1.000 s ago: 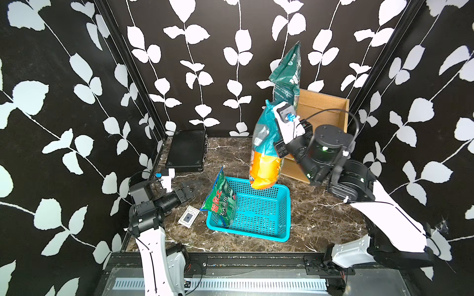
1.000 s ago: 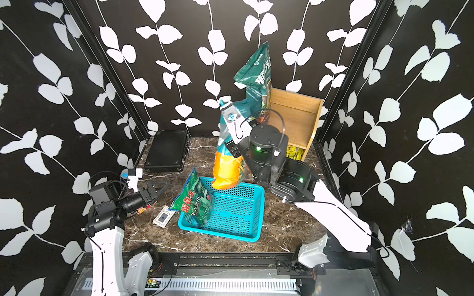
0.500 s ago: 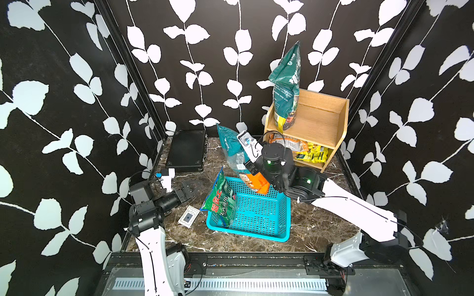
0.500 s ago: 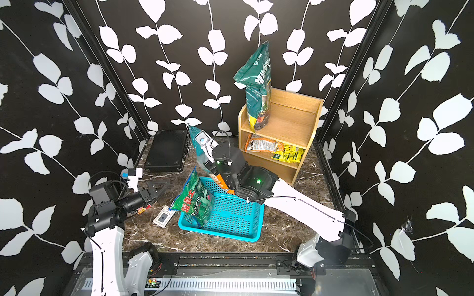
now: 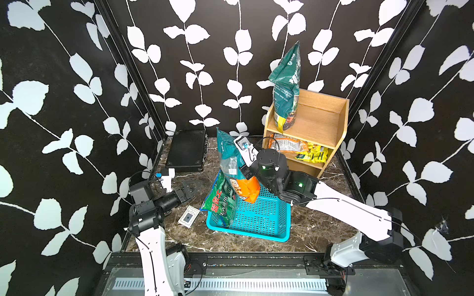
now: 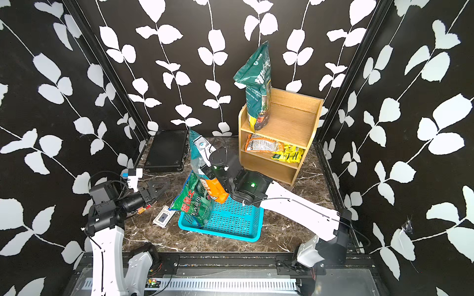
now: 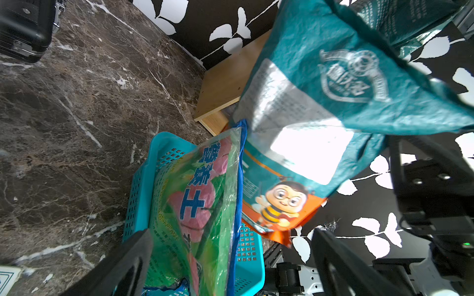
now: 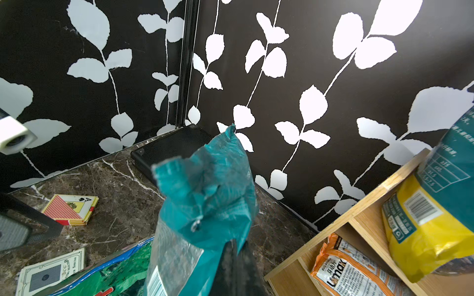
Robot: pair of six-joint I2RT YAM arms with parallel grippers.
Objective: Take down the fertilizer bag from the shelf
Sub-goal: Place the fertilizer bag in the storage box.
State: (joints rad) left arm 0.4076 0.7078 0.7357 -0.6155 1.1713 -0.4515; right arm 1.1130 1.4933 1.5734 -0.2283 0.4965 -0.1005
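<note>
The fertilizer bag [image 5: 232, 164], teal above and orange at the base with a cartoon bee, hangs crumpled from my right gripper [image 8: 234, 247], whose jaws are pinched shut on its upper part. Its orange bottom dangles below the gripper, over the blue basket [image 5: 261, 217] and just beside a green bag [image 5: 221, 202] leaning there. The shelf [image 5: 318, 120] stands well behind the gripper. I judge it best to lower slowly until the base settles, then release. My left gripper [image 5: 188, 191] sits wide open and empty, off to the side.
</note>
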